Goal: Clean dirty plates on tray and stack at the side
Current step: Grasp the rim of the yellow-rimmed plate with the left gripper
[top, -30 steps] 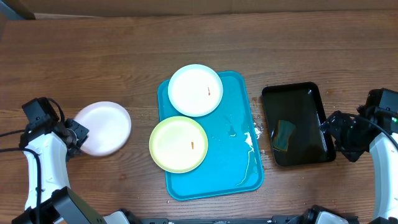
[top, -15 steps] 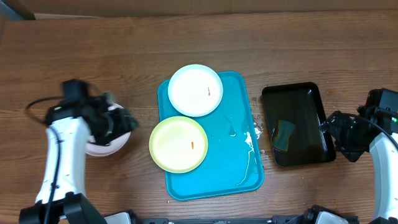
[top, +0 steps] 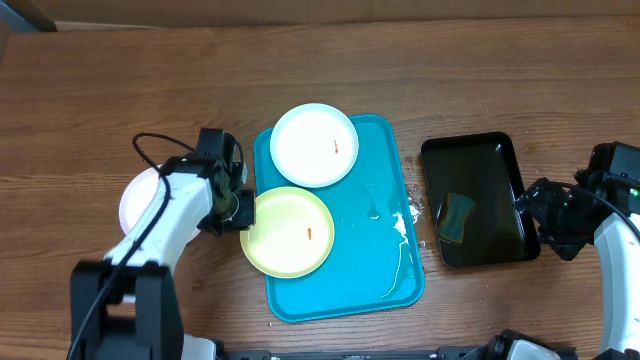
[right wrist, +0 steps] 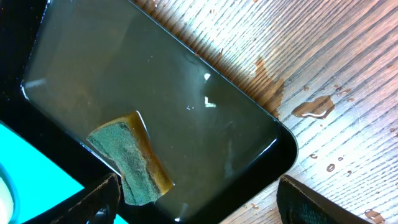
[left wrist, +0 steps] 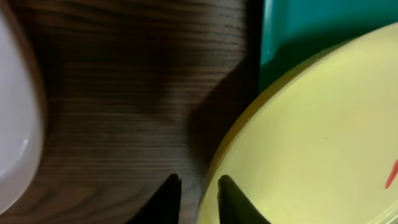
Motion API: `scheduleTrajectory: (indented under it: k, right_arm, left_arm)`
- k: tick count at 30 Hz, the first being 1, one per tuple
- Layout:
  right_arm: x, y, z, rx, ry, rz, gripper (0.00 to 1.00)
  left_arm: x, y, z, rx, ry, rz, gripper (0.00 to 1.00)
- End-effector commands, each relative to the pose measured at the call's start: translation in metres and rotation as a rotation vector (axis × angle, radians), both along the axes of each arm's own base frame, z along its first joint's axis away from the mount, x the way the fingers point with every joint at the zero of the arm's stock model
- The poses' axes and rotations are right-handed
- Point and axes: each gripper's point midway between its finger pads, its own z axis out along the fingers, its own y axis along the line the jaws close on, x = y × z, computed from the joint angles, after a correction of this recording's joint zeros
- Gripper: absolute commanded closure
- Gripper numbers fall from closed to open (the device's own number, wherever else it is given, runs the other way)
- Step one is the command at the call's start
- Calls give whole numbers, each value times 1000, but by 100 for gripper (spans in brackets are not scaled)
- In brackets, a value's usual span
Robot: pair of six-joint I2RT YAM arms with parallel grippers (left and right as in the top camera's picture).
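On the turquoise tray (top: 385, 250), toward its 8 o'clock, lies the yellow-green plate (top: 285, 232). The left gripper (top: 238, 208) straddles its 9 o'clock rim, jaws narrow; whether pinching, I cannot tell. The right gripper (right wrist: 205, 196) hangs wide, farther off.

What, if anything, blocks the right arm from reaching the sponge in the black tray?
Nothing visible, so likely yes. The right gripper hovers open over the black tray. The sponge lies uncovered inside, just ahead of the fingers, with nothing between them.
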Motion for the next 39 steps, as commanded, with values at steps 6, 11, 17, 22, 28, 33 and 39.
scheduleTrajectory:
  k: [6, 11, 17, 22, 28, 33, 39]
  right_arm:
    - [3, -1, 5, -11, -21, 7, 19]
    - [15, 24, 11, 79, -104, 162, 26]
    - [19, 55, 14, 115, -128, 323, 33]
    - [17, 92, 1, 124, -106, 458, 40]
    - [28, 104, -41, 24, -72, 463, 45]
    - [39, 90, -78, -84, 5, 383, 49]
    - [43, 89, -101, -79, 50, 371, 89]
  left_arm:
    - [-11, -36, -1, -170, 62, -37, 96]
    - [-10, -70, 13, -259, 23, -117, 96]
    - [-10, -77, 2, -98, -20, -252, 96]
    - [-2, -88, -14, -57, -37, -290, 96]
    - [-3, -89, -32, -53, 13, -196, 96]
    - [-6, -93, -34, -76, 30, -201, 96]
    - [-6, -99, -33, -109, 30, -203, 96]
